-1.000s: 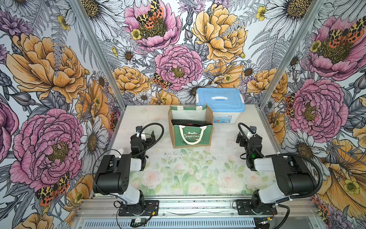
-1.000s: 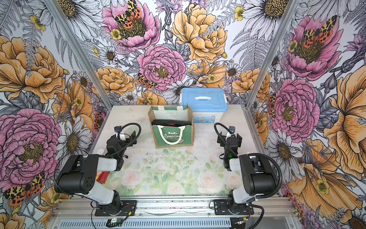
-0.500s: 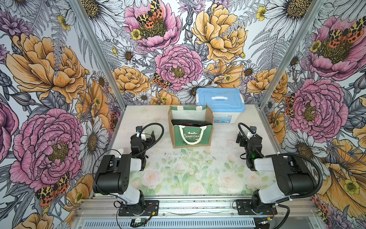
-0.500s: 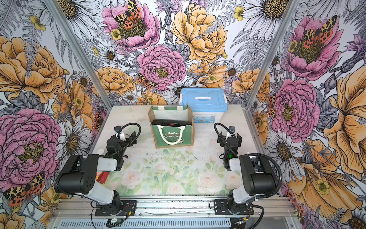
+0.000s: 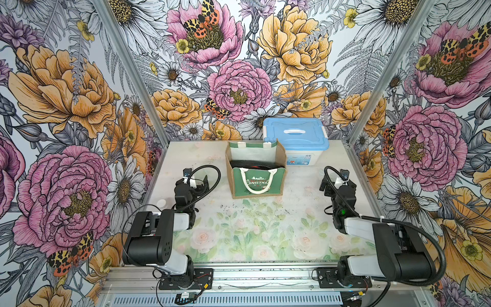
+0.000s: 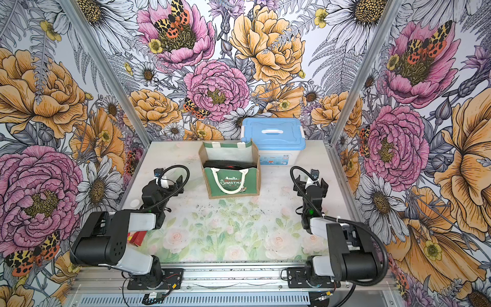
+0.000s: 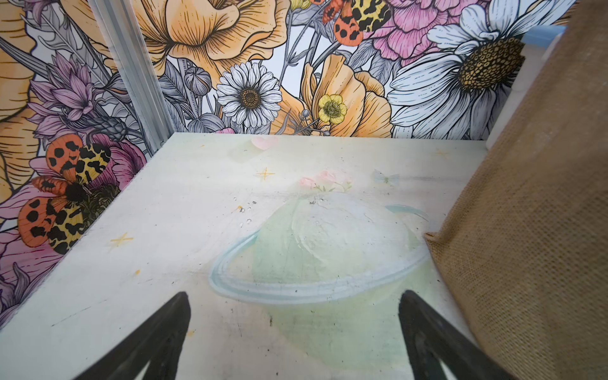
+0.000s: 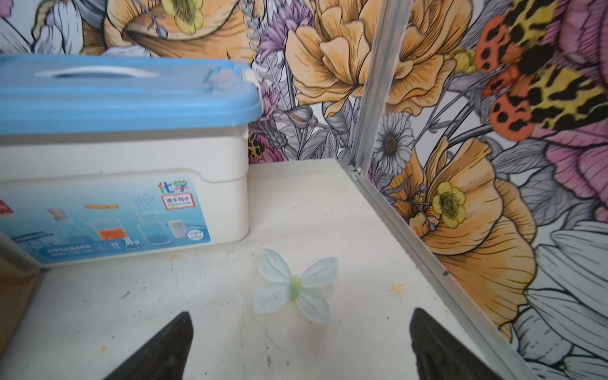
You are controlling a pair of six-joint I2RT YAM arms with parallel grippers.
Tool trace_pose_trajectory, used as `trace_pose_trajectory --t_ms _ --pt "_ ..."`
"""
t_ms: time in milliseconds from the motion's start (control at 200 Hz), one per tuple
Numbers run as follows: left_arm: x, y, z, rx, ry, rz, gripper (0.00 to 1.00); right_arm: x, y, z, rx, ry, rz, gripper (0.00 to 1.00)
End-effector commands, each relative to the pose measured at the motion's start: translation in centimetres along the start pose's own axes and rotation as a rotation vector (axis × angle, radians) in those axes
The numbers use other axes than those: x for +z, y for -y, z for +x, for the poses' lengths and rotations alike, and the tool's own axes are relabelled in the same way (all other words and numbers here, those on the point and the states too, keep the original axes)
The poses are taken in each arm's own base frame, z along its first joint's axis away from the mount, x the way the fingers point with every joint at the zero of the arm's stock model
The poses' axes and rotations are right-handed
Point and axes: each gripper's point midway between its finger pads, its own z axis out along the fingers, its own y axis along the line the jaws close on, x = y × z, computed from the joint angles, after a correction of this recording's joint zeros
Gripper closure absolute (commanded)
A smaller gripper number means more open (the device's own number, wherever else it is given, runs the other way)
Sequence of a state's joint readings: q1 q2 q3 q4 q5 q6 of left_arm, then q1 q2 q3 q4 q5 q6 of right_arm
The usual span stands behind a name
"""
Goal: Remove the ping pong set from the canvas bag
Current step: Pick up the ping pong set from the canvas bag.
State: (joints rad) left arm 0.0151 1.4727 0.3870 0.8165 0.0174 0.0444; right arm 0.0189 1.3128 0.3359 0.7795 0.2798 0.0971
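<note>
Item 1, canvas bag [image 5: 259, 183]: stands upright on the desk [image 5: 239, 228], toward the back and near the middle, mouth open upward. The green front with white "Christmas" lettering faces my arms, and a white rope handle [image 5: 256, 186] droops over it. Its burlap side [image 7: 533, 230] fills one edge of my left wrist view.

Item 2, ping pong set [image 5: 254, 166]: inside the bag. In both top views it shows as a flat black shape with a streak of red, lying along the front wall. Finer detail is too small to tell.

Item 3, blue-lidded white box [image 5: 295, 134]: behind the bag toward my right, just beside its rear corner, lid on.

Item 4, my left pincer [image 7: 292, 301]: jaws spread wide with nothing between them, above bare desk, near the bag's burlap side.

Item 5, my right pincer [image 8: 301, 316]: jaws spread wide and empty, in front of the box and apart from the bag. A pale printed butterfly [image 8: 296, 286] lies ahead of the tips.

Item 6, red object [image 6: 136, 236]: on the desk beneath my left arm, mostly hidden.
</note>
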Motion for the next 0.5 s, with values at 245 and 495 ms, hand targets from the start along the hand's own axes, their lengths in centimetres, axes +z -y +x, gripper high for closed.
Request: trace_pose_trajectory --t_ms 245,495 --pt "0.0 1.8 -6.9 -0.003 -0.093 0.094 0.01 0.8 4.4 -7.0 0.190 -0.221 0.384 0.00" --pt "-0.6 3.3 -11.6 -0.038 -0.144 0.160 0.01 0.4 -2.9 -13.2 0.147 -0.230 0.102 0.00"
